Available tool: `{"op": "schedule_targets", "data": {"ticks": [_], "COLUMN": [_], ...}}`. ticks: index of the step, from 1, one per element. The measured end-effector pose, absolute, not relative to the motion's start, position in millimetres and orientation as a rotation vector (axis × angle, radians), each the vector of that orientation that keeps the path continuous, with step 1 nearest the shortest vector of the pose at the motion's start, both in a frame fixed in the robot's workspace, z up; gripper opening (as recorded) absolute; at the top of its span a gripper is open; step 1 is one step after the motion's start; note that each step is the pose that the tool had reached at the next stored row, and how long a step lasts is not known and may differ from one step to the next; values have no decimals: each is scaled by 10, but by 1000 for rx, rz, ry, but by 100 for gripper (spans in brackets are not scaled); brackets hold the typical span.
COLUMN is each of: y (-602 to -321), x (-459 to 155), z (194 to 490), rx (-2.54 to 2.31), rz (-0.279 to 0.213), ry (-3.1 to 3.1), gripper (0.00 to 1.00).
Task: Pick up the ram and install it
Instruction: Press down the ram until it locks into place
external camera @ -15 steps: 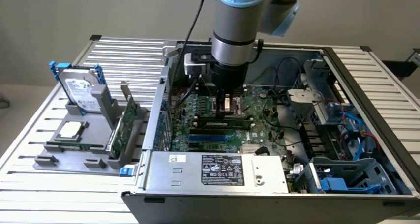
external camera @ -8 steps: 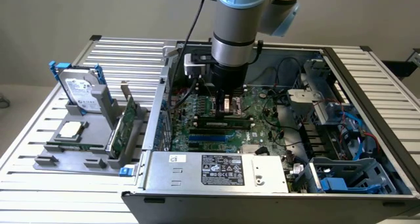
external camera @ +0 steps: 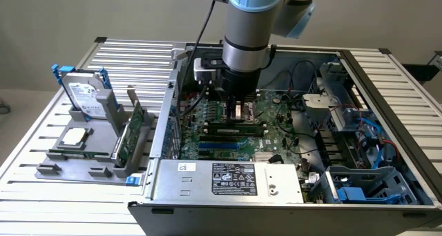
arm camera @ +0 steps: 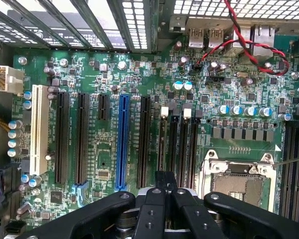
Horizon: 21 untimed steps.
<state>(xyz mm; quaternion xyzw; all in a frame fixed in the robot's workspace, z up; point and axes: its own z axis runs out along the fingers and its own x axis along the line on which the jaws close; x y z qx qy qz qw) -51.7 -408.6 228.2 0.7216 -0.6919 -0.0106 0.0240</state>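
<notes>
The open computer case [external camera: 386,143] lies on the slatted desk [external camera: 41,194]. Inside it are the green board [arm camera: 239,89], red wires [arm camera: 249,47], a blue slot [arm camera: 122,139], a white slot [arm camera: 37,129] and a grey power box [external camera: 235,180] whose label is too small to read. Outside the case, a grey tray [external camera: 69,166] holds a hard drive [external camera: 86,99] and a green card [external camera: 128,137]. The claw [arm camera: 165,181] is shut and hangs low over the black slots [arm camera: 182,144]. The ram [external camera: 238,127] stands upright just under the claw, in the slots.
</notes>
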Motion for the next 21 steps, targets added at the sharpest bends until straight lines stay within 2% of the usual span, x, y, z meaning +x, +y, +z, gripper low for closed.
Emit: {"op": "schedule_targets", "data": {"ticks": [9,21], "y": [-4085,-4085], "x": [-513,-415], "z": [2237,2380], "rx": [2232,2222], "rz": [-43,-63], "ry": [-2139,-2130], "gripper": [11,11]}}
